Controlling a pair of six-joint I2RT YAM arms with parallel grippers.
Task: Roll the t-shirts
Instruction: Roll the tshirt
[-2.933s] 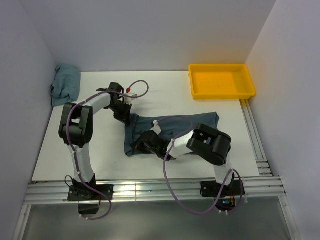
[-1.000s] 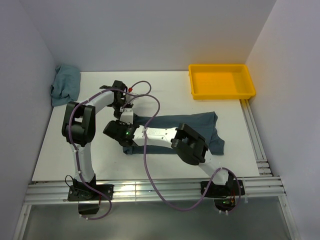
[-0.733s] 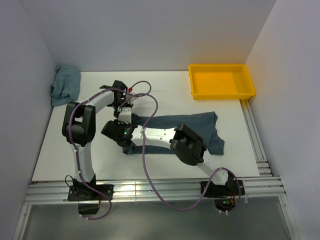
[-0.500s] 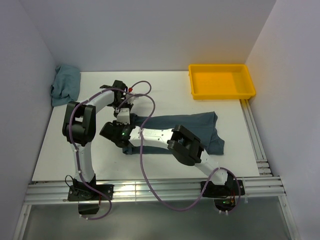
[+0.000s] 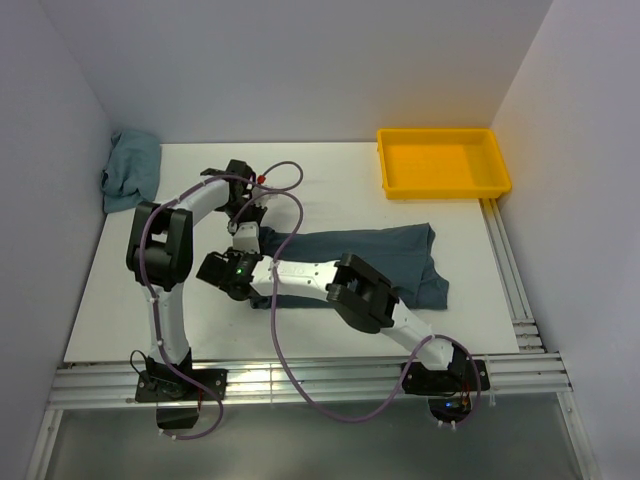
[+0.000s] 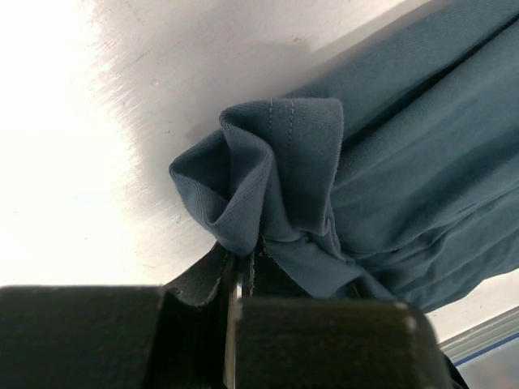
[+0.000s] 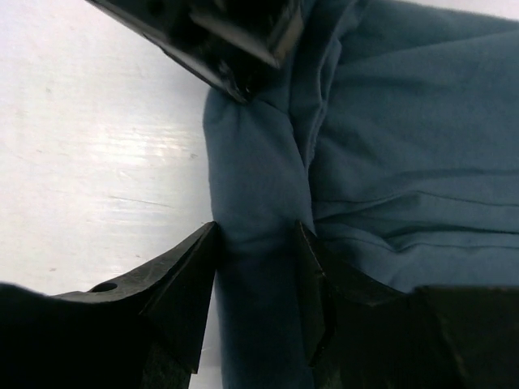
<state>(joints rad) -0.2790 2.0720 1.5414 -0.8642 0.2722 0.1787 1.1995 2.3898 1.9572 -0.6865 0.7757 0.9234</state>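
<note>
T-shirt [image 5: 390,250] lies spread just on near side of yellow tray [image 5: 445,190]. Left gripper [image 6: 243,267] clamped on bunched corner farthest from tray, probably anchoring it. Right gripper [image 7: 255,243] has jaws apart astride same edge, likely readying roll.

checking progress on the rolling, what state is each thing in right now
t-shirt: not yet rolled, lying as a long folded band, left end bunched up
left gripper: shut on the t-shirt's bunched end
right gripper: open, fingers astride a fold of the t-shirt
yellow tray: upright, nothing in it
teal cloth: crumpled in the far left corner
</note>
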